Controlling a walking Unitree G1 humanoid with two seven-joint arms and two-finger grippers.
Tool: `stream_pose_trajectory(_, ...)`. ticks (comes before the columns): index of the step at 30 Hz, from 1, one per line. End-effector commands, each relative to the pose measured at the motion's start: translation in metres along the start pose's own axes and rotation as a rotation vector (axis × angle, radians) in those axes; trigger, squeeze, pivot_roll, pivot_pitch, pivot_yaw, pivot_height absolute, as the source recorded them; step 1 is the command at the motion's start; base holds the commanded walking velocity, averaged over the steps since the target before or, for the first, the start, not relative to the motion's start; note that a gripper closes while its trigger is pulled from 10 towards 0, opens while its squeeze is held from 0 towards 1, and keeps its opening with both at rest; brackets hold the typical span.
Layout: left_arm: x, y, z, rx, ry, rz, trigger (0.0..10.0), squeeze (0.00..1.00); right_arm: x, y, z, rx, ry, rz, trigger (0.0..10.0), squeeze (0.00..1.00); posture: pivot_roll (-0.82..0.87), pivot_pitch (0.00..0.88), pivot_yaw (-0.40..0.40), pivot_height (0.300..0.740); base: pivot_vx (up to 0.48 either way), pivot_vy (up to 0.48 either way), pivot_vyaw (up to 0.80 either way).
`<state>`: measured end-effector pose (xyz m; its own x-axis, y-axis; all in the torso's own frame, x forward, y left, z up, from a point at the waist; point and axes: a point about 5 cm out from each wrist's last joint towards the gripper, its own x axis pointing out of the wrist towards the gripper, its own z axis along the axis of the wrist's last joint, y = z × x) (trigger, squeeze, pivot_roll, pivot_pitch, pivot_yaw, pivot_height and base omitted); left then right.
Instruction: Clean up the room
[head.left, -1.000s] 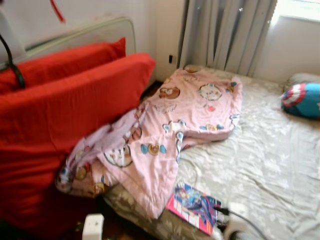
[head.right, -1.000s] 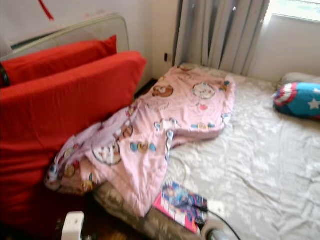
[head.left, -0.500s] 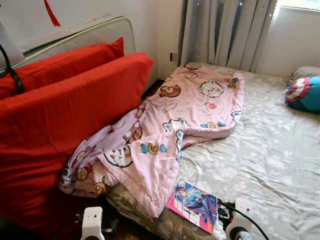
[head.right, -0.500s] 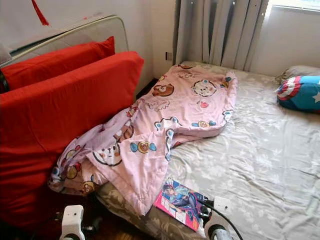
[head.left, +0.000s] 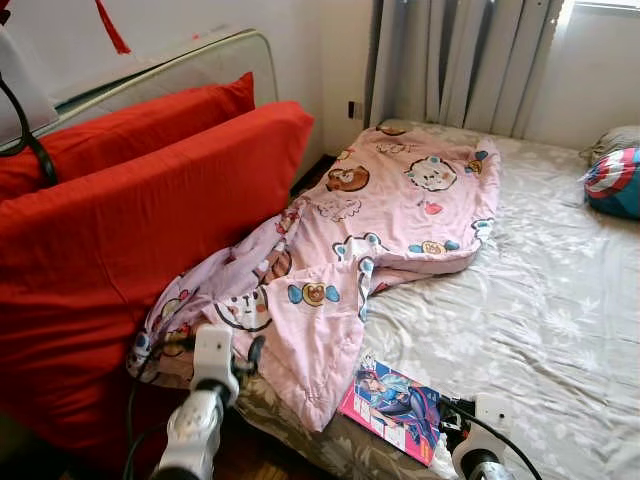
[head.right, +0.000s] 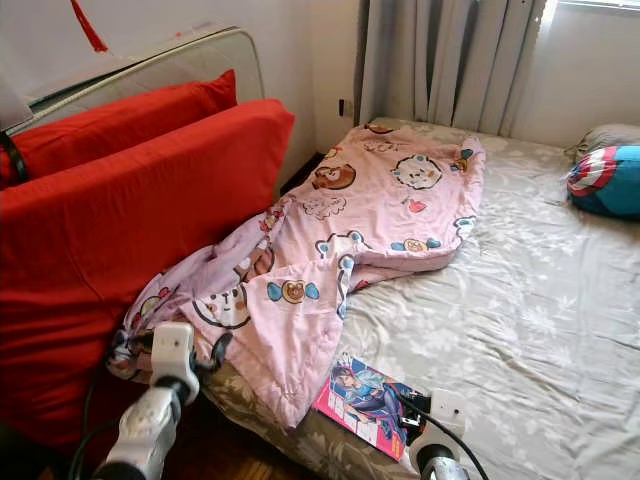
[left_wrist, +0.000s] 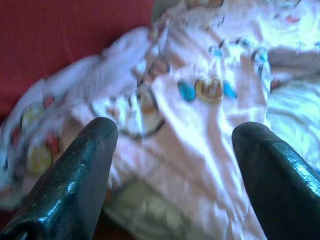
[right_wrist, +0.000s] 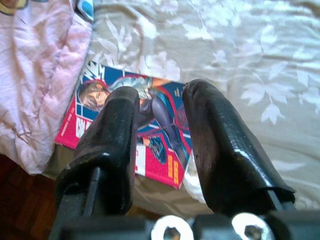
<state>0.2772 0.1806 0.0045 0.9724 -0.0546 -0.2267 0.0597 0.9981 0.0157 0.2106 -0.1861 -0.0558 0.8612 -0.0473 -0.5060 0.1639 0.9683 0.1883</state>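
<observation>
Left gripper (left_wrist: 172, 165) raised in front of the near left corner of the bed (head.left: 560, 330), fingers (left_wrist: 75, 175) spread wide apart, nothing between them, pointed at the pink cartoon blanket (head.left: 370, 230). Blanket spread from the far side of the bed near the grey curtain (head.left: 460, 60) down to the near edge, crumpled at the lower end, hanging over the mattress side and touching the red cushions (head.left: 130, 230). Two red cushions leaning upright beside the bed, against a pale headboard-like frame (head.left: 200, 65). Right gripper (right_wrist: 160, 150) low at the near edge of the bed, just above the comic book (head.left: 392, 408), fingers a little apart with a narrow gap, not clamped on anything. Comic book flat on the grey flowered sheet, at the very edge of the mattress, one corner close to the hanging blanket edge. Round pillow with a star shield print (head.left: 615, 180) far on the right side of the bed, well apart from the blanket. Dark wooden floor (right_wrist: 20, 195) visible below the mattress edge.
</observation>
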Motion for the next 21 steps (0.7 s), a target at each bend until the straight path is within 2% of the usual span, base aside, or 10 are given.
stream_pose_trajectory(1,-0.003,0.014,0.004,-0.012,-0.041,0.044,10.0,0.00,-0.001,0.002,0.000,-0.025,-0.012,0.021,10.0,0.00,-0.06,0.000,0.045,0.740,0.000,0.000,0.00)
stream_pose_trajectory(2,-0.003,0.014,0.004,-0.012,-0.041,0.044,10.0,0.00,-0.001,0.002,0.000,-0.025,-0.012,0.021,10.0,0.00,-0.06,0.000,0.045,0.740,0.000,0.000,0.00)
stream_pose_trajectory(7,-0.011,0.035,0.005,-0.027,-0.075,0.124,10.0,0.00,-0.002,0.001,0.003,-0.029,-0.048,0.030,10.0,0.00,-0.06,0.000,0.030,0.740,0.000,0.000,0.00)
stream_pose_trajectory(9,-0.012,0.036,0.005,-0.027,-0.081,0.125,10.0,0.00,-0.002,0.001,0.004,-0.042,-0.059,0.030,10.0,0.00,-0.06,0.000,0.025,0.740,0.000,0.000,0.00)
stream_pose_trajectory(11,-0.012,0.036,0.005,-0.054,-0.084,0.137,10.0,0.00,0.018,0.010,0.058,-0.069,-0.255,0.062,10.0,0.00,-0.06,0.000,0.015,0.740,0.000,0.000,0.00)
stream_pose_trajectory(13,-0.011,0.034,0.004,-0.059,-0.085,0.131,10.0,0.00,0.028,0.019,0.099,-0.094,-0.390,0.094,10.0,0.00,-0.06,0.000,0.004,0.740,0.000,0.000,0.00)
stream_pose_trajectory(16,-0.010,0.027,0.005,-0.067,-0.096,0.126,10.0,0.00,0.031,0.023,0.119,-0.137,-0.443,0.123,10.0,0.00,-0.05,0.000,-0.021,0.740,0.000,0.000,0.00)
stream_pose_trajectory(21,-0.008,0.021,0.007,-0.070,-0.108,0.123,10.0,0.00,0.032,0.022,0.126,-0.134,-0.457,0.127,10.0,0.00,-0.05,0.000,-0.028,0.740,0.000,0.000,0.00)
